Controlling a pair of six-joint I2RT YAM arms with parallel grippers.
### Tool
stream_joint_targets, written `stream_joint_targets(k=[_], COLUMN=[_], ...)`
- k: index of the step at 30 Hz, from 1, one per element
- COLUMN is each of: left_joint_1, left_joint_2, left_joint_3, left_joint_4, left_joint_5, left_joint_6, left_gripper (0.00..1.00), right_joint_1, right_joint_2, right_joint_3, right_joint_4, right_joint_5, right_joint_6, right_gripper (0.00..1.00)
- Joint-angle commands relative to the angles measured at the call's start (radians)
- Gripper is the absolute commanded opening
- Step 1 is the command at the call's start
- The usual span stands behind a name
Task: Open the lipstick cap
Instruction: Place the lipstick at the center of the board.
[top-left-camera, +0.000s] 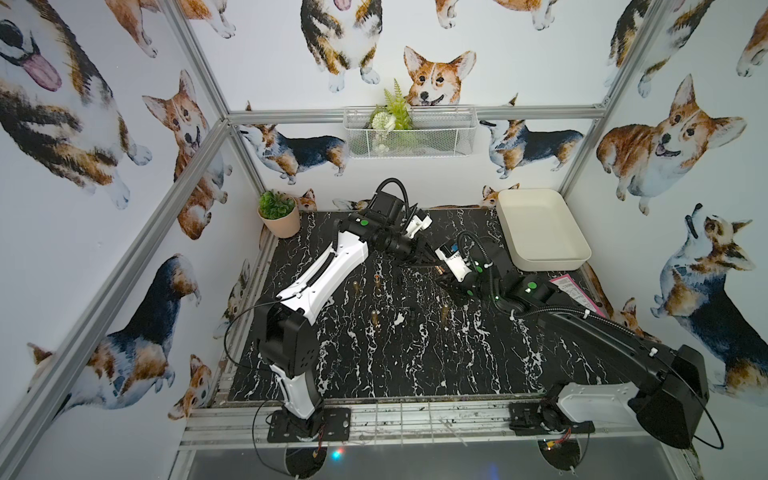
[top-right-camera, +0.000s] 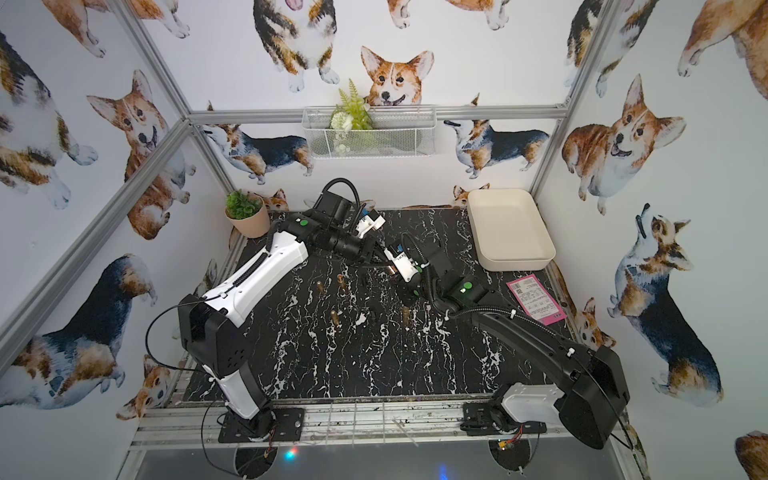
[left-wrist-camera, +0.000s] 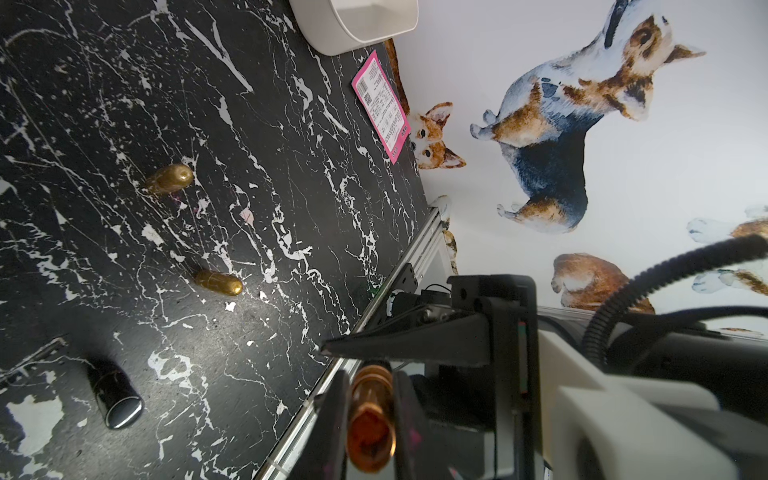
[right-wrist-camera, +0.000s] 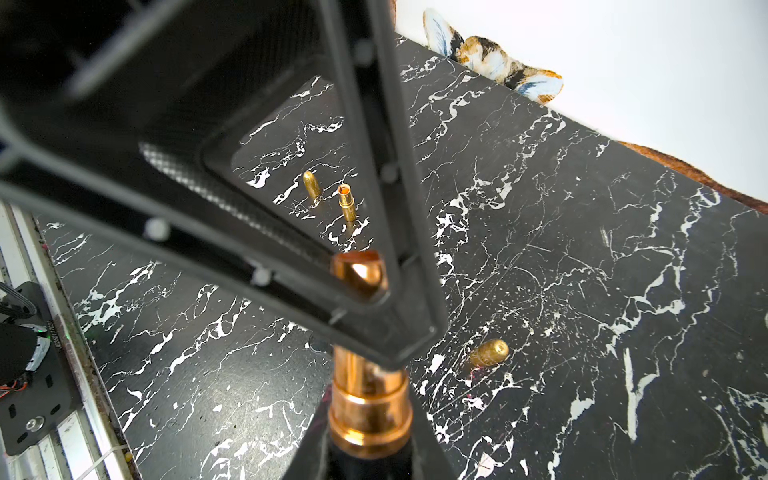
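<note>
A copper-coloured lipstick (right-wrist-camera: 368, 419) is held above the middle of the black marble table (top-left-camera: 415, 365), and both grippers grip it. My right gripper (right-wrist-camera: 370, 399) is shut on its black lower part. My left gripper (left-wrist-camera: 370, 415) is shut on the copper upper part, whose end (left-wrist-camera: 370, 440) faces the left wrist camera. The left gripper's black fingers (right-wrist-camera: 386, 324) cross the tube in the right wrist view. In both top views the two grippers (top-left-camera: 428, 264) (top-left-camera: 444, 277) (top-right-camera: 380, 262) (top-right-camera: 395, 275) meet tip to tip, with only a copper glint (top-left-camera: 437, 271) between them. I cannot tell where the cap joins.
Several gold bullet-shaped pieces (top-left-camera: 375, 318) (left-wrist-camera: 218, 282) stand on the table, and an uncapped gold lipstick (right-wrist-camera: 347, 203) stands there. A black cylinder (left-wrist-camera: 116, 399) stands nearby. A white tray (top-left-camera: 540, 228) and a pink card (top-left-camera: 575, 293) are at the right, a potted plant (top-left-camera: 278, 216) at the back left.
</note>
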Motion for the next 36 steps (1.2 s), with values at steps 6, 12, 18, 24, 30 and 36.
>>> stream_joint_targets(k=[6, 12, 18, 24, 30, 36], left_joint_1=[0.0, 0.001, 0.0, 0.001, 0.007, 0.02], left_joint_2=[0.003, 0.004, 0.007, 0.009, 0.013, 0.02], left_joint_3=[0.004, 0.004, 0.007, 0.011, 0.015, 0.034], left_joint_4=[-0.017, -0.019, -0.015, -0.014, -0.013, -0.022], left_joint_5=[-0.012, -0.013, -0.009, -0.01, -0.014, -0.058], left_joint_6=[0.017, 0.017, 0.014, 0.011, 0.006, 0.001], left_gripper=[0.15, 0.14, 0.12, 0.11, 0.11, 0.12], right_joint_1=[0.001, 0.002, 0.002, 0.002, 0.002, 0.002], right_joint_2=[-0.001, 0.001, -0.001, -0.005, -0.002, -0.015], right_joint_3=[0.004, 0.005, 0.006, 0.005, 0.008, 0.009], right_joint_4=[0.02, 0.015, 0.011, 0.014, 0.008, -0.014], right_joint_5=[0.01, 0.014, 0.018, 0.018, 0.018, 0.033], right_joint_6=[-0.019, -0.018, -0.016, -0.018, -0.019, -0.012], right_gripper=[0.2, 0.26, 0.27, 0.27, 0.28, 0.37])
